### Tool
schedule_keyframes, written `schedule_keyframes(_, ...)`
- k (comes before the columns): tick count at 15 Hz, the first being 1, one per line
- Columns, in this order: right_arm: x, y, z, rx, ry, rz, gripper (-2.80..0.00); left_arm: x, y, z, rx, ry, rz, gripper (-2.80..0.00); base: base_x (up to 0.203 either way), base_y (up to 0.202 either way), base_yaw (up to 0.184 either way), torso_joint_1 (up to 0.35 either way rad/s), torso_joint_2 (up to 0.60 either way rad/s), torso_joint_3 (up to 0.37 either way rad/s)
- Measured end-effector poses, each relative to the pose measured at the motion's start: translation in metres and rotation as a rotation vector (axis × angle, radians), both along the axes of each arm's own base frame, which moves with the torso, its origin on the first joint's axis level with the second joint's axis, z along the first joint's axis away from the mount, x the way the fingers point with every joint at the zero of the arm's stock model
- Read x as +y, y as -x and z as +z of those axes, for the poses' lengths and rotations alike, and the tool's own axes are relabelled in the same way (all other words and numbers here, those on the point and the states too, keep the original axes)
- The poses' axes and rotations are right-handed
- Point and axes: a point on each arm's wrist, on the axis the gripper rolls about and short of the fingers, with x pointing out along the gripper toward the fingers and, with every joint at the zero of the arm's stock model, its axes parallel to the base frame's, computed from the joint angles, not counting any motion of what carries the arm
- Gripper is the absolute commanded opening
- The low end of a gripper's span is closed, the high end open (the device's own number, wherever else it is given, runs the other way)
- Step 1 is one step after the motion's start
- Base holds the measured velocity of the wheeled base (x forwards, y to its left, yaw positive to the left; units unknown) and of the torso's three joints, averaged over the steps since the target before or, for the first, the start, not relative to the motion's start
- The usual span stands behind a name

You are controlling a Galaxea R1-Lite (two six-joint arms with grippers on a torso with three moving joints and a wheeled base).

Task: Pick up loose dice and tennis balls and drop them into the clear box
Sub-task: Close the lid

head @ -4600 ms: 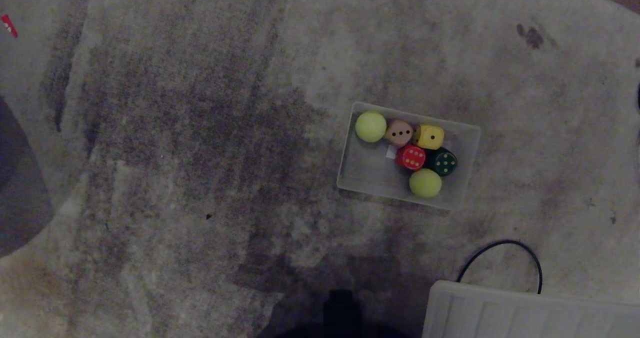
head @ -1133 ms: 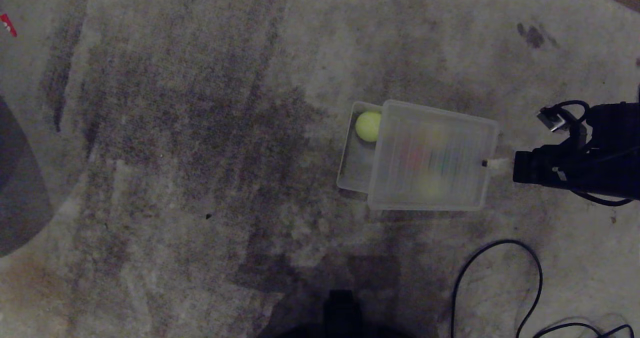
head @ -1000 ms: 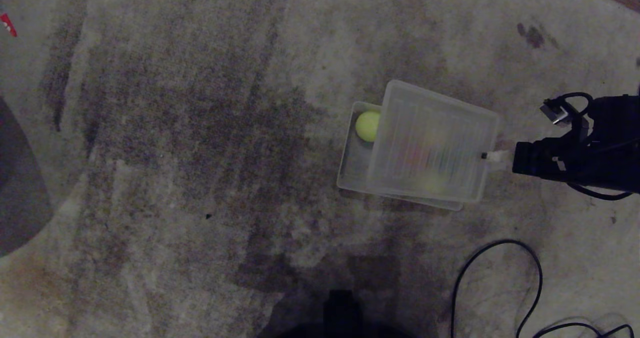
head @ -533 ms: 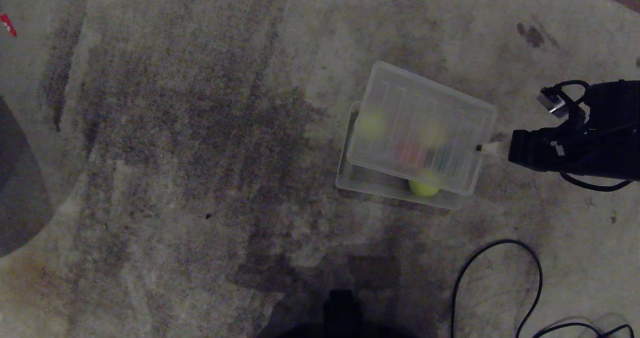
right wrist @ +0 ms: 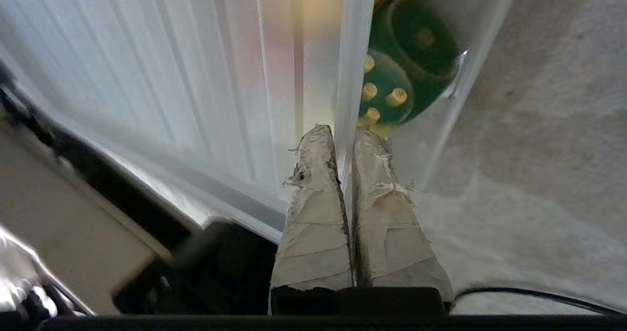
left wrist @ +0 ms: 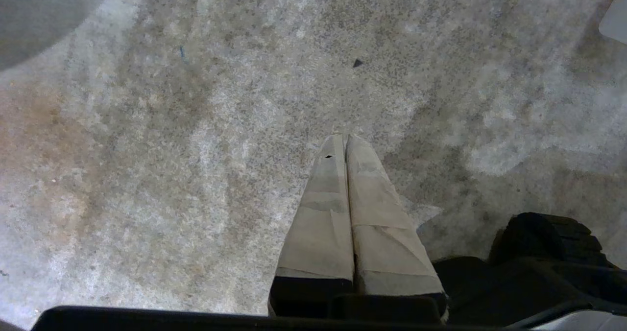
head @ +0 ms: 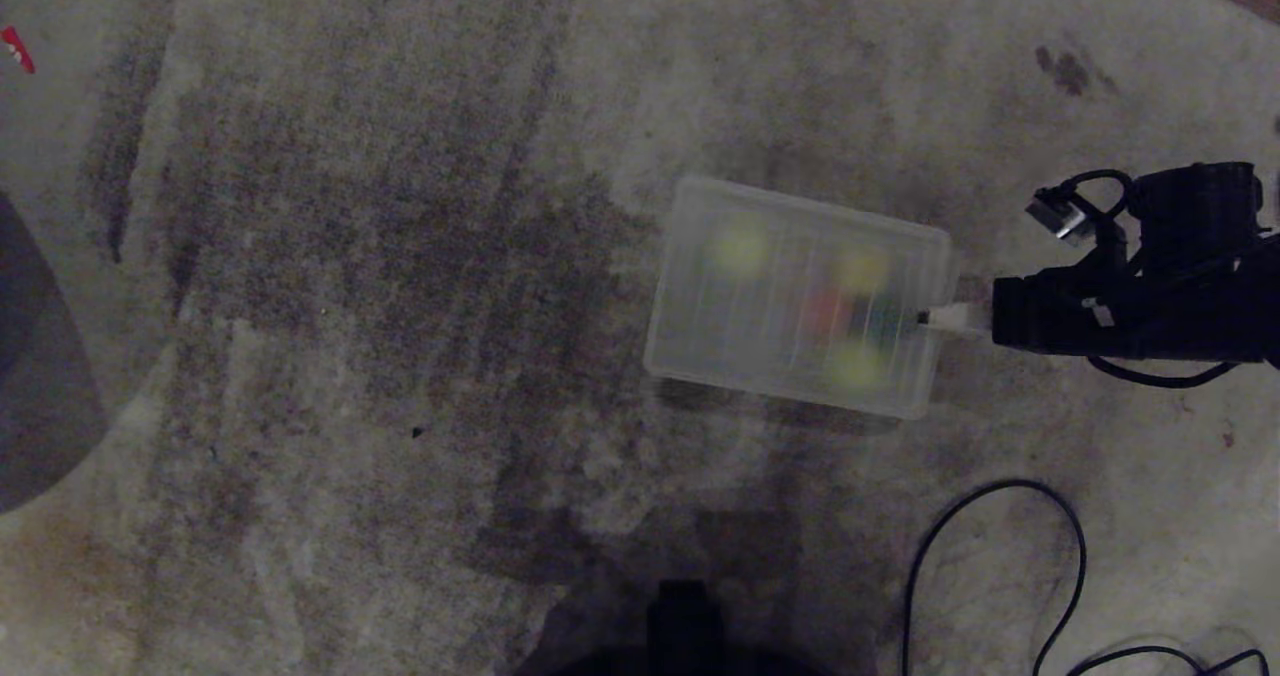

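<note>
Carpet [head: 350,256] lay under everything, a black cable [head: 1000,516] looping nearest the robot. Farther out the right gripper [head: 935,321] reached in from the right, its 2 taped fingers [right wrist: 313,213] pinched tight on the lid's [head: 790,296] right edge. The lid sat over the clear box [head: 790,411], dice and tennis balls blurred beneath. The left gripper [left wrist: 345,142], closed, hung over bare carpet.
</note>
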Motion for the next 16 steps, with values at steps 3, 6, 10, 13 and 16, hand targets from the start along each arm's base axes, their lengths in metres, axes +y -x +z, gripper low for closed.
schedule_keyframes(3,0.0,0.006,-0.005,0.032,0.056,0.031,-2.8,0.0,0.0,0.0,0.0,0.001,0.0,-2.8,0.0,0.0,0.0,0.0,0.0,0.0)
schedule_keyframes(6,-0.003,0.011,-0.011,0.042,0.131,0.057,-2.8,0.0,0.0,0.0,0.0,0.001,0.0,-2.8,0.0,0.0,0.0,0.0,0.0,0.0)
schedule_keyframes(10,-0.012,0.012,-0.016,0.061,0.183,0.03,-2.8,0.0,0.0,0.0,0.0,0.0,0.0,-2.8,0.0,0.0,0.0,0.0,0.0,0.0)
schedule_keyframes(13,-0.017,0.01,-0.017,0.066,0.191,0.004,-2.8,0.0,0.0,0.0,0.0,0.0,0.0,-2.8,0.0,0.0,0.0,0.0,0.0,0.0)
schedule_keyframes(16,-0.02,0.009,-0.018,0.072,0.186,-0.008,-2.8,0.0,0.0,0.0,0.0,0.001,0.0,-2.8,0.0,0.0,0.0,0.0,0.0,0.0)
